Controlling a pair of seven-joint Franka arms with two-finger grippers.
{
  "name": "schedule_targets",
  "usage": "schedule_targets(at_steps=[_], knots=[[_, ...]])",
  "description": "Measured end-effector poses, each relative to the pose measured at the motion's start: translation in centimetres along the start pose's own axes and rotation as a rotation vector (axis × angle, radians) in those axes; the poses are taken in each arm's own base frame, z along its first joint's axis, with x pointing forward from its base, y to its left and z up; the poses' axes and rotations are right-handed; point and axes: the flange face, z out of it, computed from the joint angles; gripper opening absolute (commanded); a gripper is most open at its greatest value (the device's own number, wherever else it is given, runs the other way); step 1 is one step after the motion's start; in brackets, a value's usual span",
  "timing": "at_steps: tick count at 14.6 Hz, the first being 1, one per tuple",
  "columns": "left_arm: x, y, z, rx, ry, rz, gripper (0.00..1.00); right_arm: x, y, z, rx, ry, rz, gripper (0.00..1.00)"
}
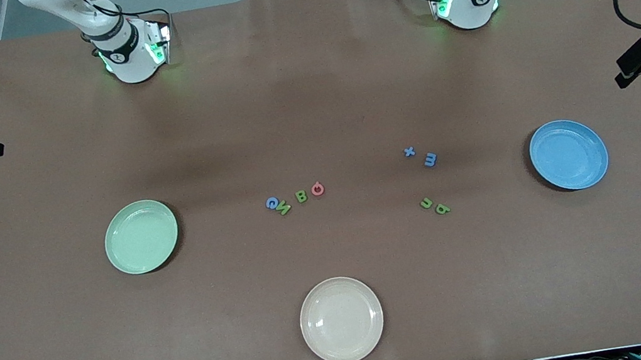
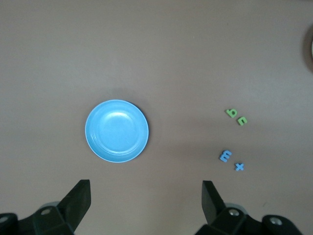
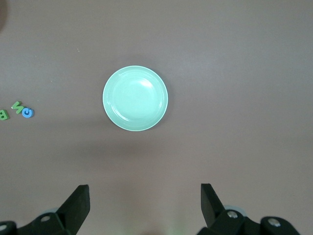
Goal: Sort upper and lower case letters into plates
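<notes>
Front view alone: cream plate (near camera).

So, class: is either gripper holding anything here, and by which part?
Nothing is held. The left gripper and right gripper both hang open and empty.

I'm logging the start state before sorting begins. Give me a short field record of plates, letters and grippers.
green plate: empty, toward the right arm's end
blue plate: empty, toward the left arm's end
cream plate: empty, nearest the front camera
capital letters: four, on the table, none sorted
small letters: four, on the table, nearer the blue plate
left gripper: open, high above the blue plate
right gripper: open, high above the green plate
</notes>
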Motion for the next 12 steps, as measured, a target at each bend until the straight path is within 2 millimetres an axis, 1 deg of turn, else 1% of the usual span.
schedule_targets(at_steps=[1, 4, 7, 8, 10, 12], knots=[[0.4, 0.7, 1.4, 0.0, -0.026, 0.012, 1.0, 0.0, 0.0, 0.0, 0.0, 0.0, 0.0, 1.0], [2.3, 3.4, 6.7, -0.001, -0.099, 0.044, 1.0, 0.0, 0.0, -0.2, 0.0, 0.004, 0.0, 1.0], [3.9, 6.2, 11.7, -0.01, -0.108, 0.021, 1.0, 0.0, 0.0, -0.3, 0.0, 0.006, 0.0, 1.0], [4.1, 7.5, 13.4, -0.016, -0.094, -0.005, 1.0, 0.0, 0.0, -0.3, 0.0, 0.006, -0.001, 1.0], [3.9, 10.0, 17.2, -0.031, -0.07, -0.041, 1.0, 0.0, 0.0, -0.4, -0.001, 0.008, -0.001, 1.0], [3.4, 11.6, 21.0, -0.041, -0.058, -0.051, 1.0, 0.0, 0.0, -0.6, -0.001, 0.014, 0.0, 1.0]])
